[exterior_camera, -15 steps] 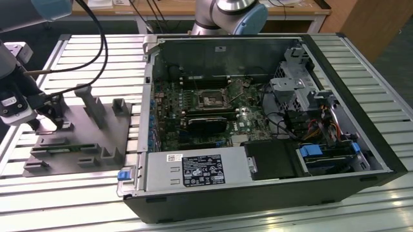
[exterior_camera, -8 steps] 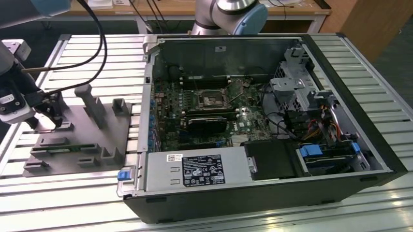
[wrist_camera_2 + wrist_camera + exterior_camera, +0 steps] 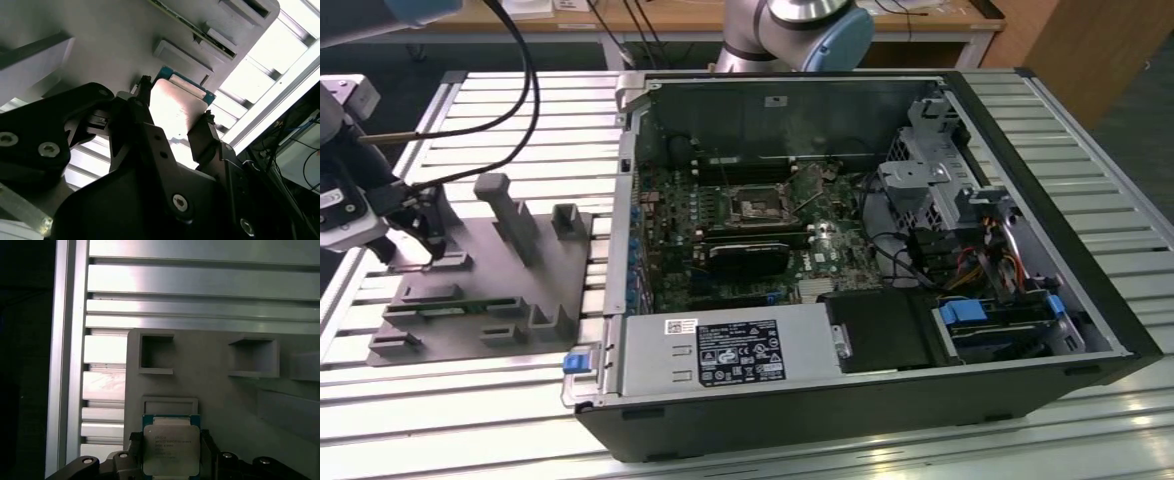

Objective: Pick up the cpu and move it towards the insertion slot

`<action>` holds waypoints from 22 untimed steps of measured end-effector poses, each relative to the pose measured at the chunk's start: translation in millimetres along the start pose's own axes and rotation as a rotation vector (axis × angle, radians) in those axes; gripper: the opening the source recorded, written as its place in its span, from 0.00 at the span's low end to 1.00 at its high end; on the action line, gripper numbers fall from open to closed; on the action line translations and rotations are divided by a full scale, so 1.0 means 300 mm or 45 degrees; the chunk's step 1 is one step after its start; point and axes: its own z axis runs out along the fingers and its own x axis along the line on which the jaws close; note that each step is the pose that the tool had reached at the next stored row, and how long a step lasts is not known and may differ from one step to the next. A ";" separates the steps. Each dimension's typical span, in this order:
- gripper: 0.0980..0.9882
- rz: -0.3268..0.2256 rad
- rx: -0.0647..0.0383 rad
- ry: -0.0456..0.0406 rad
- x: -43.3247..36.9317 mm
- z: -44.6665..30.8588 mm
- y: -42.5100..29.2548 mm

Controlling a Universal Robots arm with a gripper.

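Clearly the tool (image 3: 430, 245) is down over the grey fixture (image 3: 480, 285) at the exterior view's left, at the end of the arm (image 3: 354, 190) that comes in from that edge. The fixture lies on the slatted metal desk (image 3: 494, 420), just beside the open case (image 3: 854, 420).

In both wrist views the cpu (image 3: 171, 447) (image 3: 172, 107) sits between the tool's two dark fingers (image 3: 206, 440), one against each of two opposite edges. The tool (image 3: 170, 437) is pinching the chip by those edges, with the silvery top facing up and a green rim showing at the far side. The chip is over the fixture (image 3: 225, 400), close to a shallow square frame in its surface and short of two deeper square pockets further along. Whether the chip rests on the fixture or is raised a little above it, I cannot tell. Bright desk (image 3: 200, 280) slats run beyond the fixture's edge.

In the second wrist view the tool (image 3: 176, 100) shows its black links and screw heads in the foreground, and the fixture (image 3: 100, 35) spreads pale grey behind the chip.

The slot (image 3: 758, 207) is inside the case, a dark square with a shiny frame on the green board (image 3: 674, 240), with a long black card (image 3: 750, 262) lying near it. The slot stands bare and well apart from the tool, with the case's side wall and a stretch of fixture between them.
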 end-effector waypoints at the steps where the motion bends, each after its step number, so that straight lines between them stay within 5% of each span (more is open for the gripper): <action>1: 0.50 0.000 0.000 0.000 0.000 -0.004 0.000; 22: 0.50 0.000 0.000 0.000 -0.001 -0.072 0.003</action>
